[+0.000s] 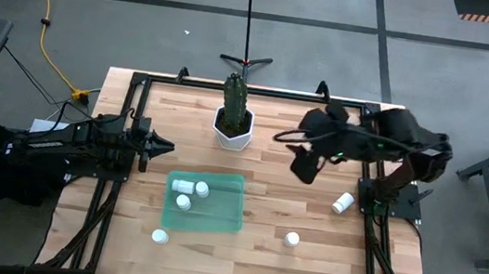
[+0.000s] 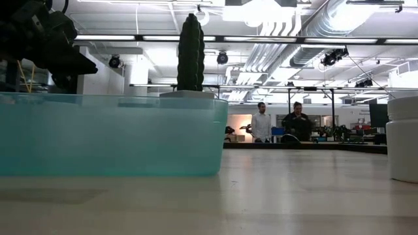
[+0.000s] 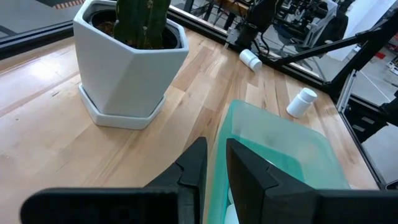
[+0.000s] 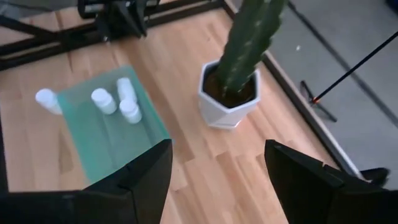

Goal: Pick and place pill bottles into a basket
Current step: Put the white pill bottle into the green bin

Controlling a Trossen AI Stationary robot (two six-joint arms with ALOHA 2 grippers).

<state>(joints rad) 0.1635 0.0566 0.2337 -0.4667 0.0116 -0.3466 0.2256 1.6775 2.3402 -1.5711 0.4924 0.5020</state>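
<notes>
Three pill bottles (image 1: 189, 191) sit in the teal basket (image 1: 216, 213) mid-table. Three more lie loose: one off its front-left corner (image 1: 158, 236), two (image 1: 292, 239) toward the table's right edge. Left tool (image 1: 161, 145) part open, empty, at left edge. Right tool (image 1: 304, 166) open, empty, above the table right of the cactus pot (image 1: 233, 126).

Three pill bottles (image 1: 188, 192) lie in the basket (image 1: 226, 211), the plant pot (image 1: 233, 126) behind it.

Legible text, labels, brands, numbers, signs: none in any view. The pill bottles (image 1: 193, 188), the basket (image 1: 216, 216) and the white hexagonal pot (image 1: 232, 128) show no readable markings.
</notes>
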